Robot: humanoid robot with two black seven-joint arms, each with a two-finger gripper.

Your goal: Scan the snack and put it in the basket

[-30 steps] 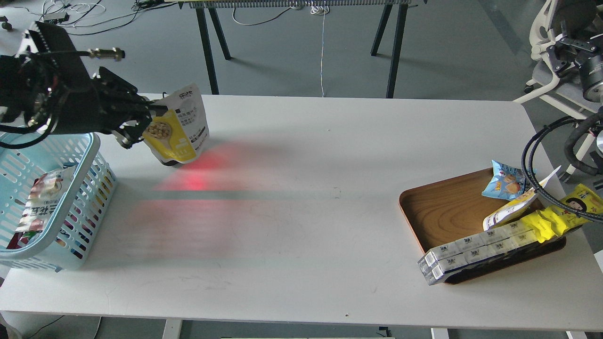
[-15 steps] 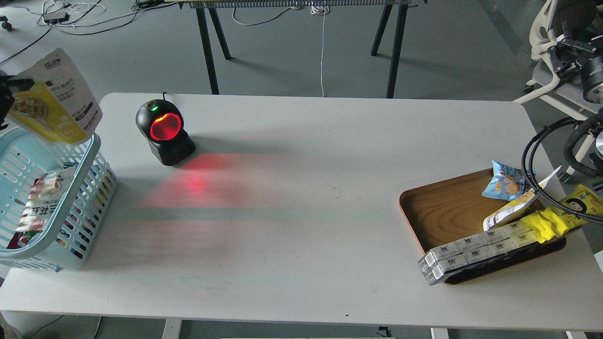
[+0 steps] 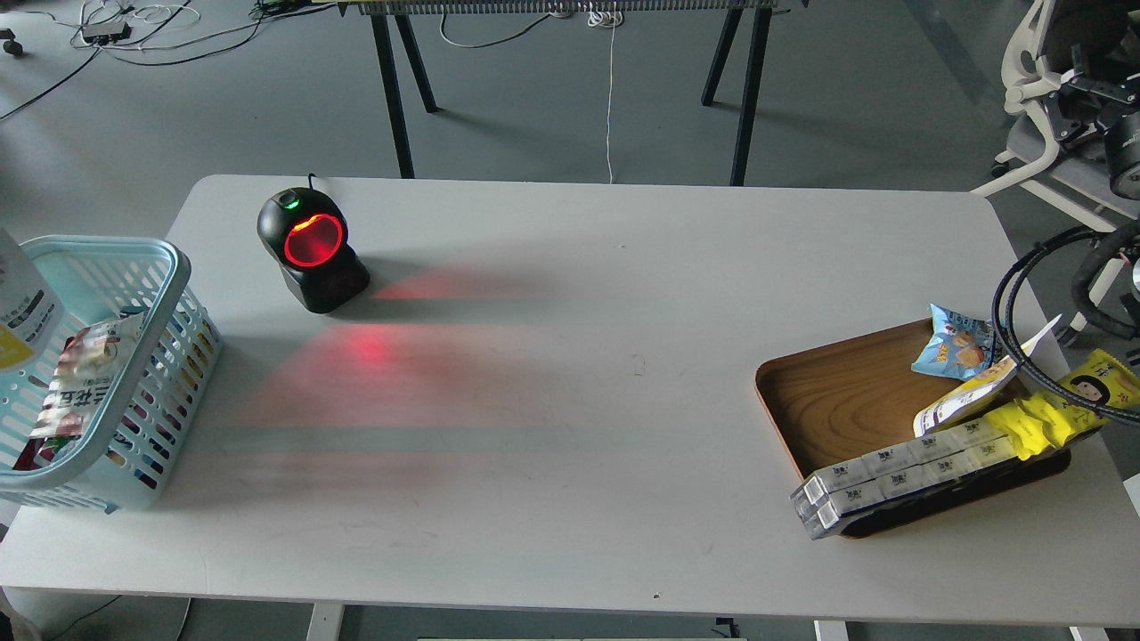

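Only a strip of the snack (image 3: 22, 307) shows at the far left edge: white, with a dark text block and a yellow bottom. It is inside the outline of the light blue basket (image 3: 169, 267), at its left part. I cannot tell whether it is held or lying loose. A red and white packet (image 3: 76, 383) lies in the basket. My left gripper is not in view. Black cables (image 3: 1015, 329) and parts of the right arm and its gripper show at the right edge.
A black scanner (image 3: 312, 254) with a glowing red window stands at the back left and casts red light on the table. At the right, a wooden tray (image 3: 846, 392) holds a blue biscuit bag (image 3: 953, 343), a long yellow wrapper (image 3: 1060, 409), a white pouch (image 3: 966, 396) and long white boxes (image 3: 899, 472).
The left arm with the snack moved left from in front of the scanner, over the basket, and out of view. The snack has dropped lower into the basket's outline.
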